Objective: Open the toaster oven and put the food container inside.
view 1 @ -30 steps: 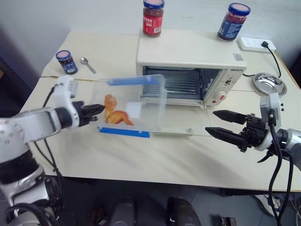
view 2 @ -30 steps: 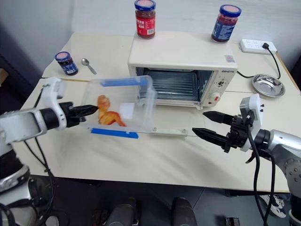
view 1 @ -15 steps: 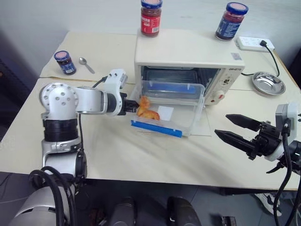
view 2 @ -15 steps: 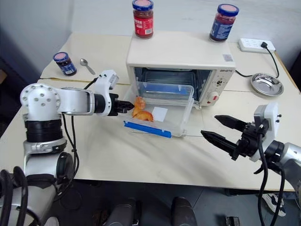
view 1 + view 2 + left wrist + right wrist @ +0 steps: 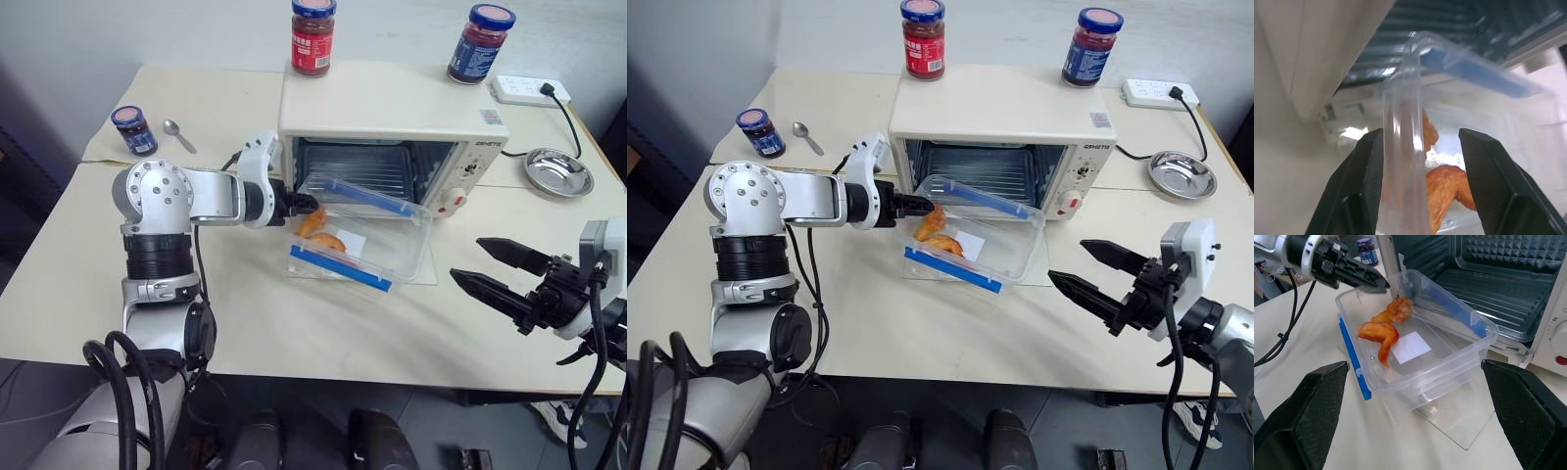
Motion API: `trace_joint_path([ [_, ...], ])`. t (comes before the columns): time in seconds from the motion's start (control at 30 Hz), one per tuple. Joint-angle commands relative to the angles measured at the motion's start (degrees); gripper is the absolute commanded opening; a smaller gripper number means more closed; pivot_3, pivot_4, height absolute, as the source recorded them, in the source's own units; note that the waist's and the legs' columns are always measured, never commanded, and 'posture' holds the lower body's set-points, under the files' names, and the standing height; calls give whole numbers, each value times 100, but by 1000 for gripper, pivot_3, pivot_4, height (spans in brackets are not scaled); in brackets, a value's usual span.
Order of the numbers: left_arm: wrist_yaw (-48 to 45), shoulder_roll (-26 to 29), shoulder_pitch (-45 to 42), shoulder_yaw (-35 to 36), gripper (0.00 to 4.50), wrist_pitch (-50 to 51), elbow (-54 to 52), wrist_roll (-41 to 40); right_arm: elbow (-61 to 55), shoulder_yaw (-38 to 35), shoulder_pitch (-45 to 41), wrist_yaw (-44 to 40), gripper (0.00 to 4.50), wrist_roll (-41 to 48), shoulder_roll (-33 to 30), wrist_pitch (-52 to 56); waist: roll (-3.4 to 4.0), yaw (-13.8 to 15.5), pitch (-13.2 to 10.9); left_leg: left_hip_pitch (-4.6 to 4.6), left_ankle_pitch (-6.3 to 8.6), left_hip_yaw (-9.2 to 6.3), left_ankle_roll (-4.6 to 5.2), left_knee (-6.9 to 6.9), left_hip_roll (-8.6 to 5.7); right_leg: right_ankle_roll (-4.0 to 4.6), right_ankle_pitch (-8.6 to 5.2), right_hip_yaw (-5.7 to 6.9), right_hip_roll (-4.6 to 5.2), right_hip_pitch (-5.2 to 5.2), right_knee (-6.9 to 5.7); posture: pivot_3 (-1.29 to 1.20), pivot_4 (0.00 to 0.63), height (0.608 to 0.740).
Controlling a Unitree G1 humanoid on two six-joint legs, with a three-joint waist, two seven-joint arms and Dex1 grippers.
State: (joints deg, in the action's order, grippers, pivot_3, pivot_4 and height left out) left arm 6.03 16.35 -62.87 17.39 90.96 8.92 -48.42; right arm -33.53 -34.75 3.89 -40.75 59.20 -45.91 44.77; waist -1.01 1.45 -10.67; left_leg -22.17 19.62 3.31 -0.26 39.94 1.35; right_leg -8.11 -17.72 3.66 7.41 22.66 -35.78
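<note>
The food container was straddled at its rim, unclamped, by the left end effector before the open toaster oven, the right end effector spread wide.

head pair: high, facing forward-down, shared table | left wrist: close at food container rim | right wrist: near, facing toaster oven mouth
</note>
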Motion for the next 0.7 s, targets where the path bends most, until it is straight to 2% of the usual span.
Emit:
trace_joint_path([
  [0.03, -687, 258, -123, 469, 2511, -116, -626, -401, -62, -138, -92, -62, 4500, 172, -157, -79, 0, -4, 0, 0, 0, 0, 0, -1, 0, 0, 0, 0, 0, 0, 1, 0, 150, 740],
  [0.2, -1925, 864, 321, 908, 2511, -450, -1123, -941, -93, 2, -276, -147, 4500, 445, -283, 31, 0, -11, 0, 2, 0, 1, -1, -2, 3, 0, 0, 0, 0, 1, 0, 0, 150, 740],
  [0.23, -2114, 995, 447, 920, 2126, -557, -1180, -963, -80, 34, -307, -158, 4135, 492, -297, 53, 1, -18, 0, 2, 0, 2, -1, -2, 3, 0, 0, -1, 0, 1, 0, 0, 150, 740],
  [0.27, -2357, 1129, 575, 923, 1991, -654, -1239, -1031, -71, 61, -311, -196, 3972, 547, -311, 75, 1, -19, 0, 4, -1, 3, -1, -2, 4, 0, 0, -1, 0, 1, -1, 0, 150, 740],
  [0.33, -3103, 1476, 895, 807, 1318, -823, -1483, -1251, -114, 98, -262, -346, 3243, 678, -355, 107, 0, -12, 0, 4, -1, 1, -2, -2, 5, 0, 0, 0, -2, 1, -3, 0, 150, 740],
  [0.37, -3498, 1659, 1068, 732, 1161, -837, -1620, -1382, -151, 113, -232, -404, 3070, 758, -374, 131, 0, -7, 0, 3, -1, 1, -2, 0, 6, 0, 0, 0, -3, 1, -1, 0, 150, 740],
  [0.43, -4074, 1905, 1352, 595, 605, -973, -1825, -1501, -203, 140, -200, -464, 2398, 881, -400, 162, 0, -9, 0, 1, -1, 1, -1, 0, 6, 1, 0, 0, -2, 0, 0, 0, 150, 740],
  [0.5, -4770, 2275, 1776, 206, 71, -1306, -2112, -1359, -295, 196, -109, -592, 1819, 974, -464, 224, 0, 7, -1, 0, 0, -4, -1, 0, 5, 1, 0, 2, -2, -2, 2, 0, 150, 740],
  [0.6, -5797, 2854, 2326, -690, 0, -2181, -2470, -708, -472, 458, 146, -887, 1015, 742, -585, 199, 0, 0, 0, 2, 0, -3, 0, -1, 4, 1, 0, 1, -1, -6, 9, 0, 150, 740],
  [0.7, -6312, 3145, 2514, -1461, 0, -3056, -2430, 45, -463, 848, 232, -1003, 98, 249, -622, 2, 0, 5, 0, 5, 0, -2, 1, -1, 6, 2, -1, 1, -4, -10, 17, 0, 150, 740],
])
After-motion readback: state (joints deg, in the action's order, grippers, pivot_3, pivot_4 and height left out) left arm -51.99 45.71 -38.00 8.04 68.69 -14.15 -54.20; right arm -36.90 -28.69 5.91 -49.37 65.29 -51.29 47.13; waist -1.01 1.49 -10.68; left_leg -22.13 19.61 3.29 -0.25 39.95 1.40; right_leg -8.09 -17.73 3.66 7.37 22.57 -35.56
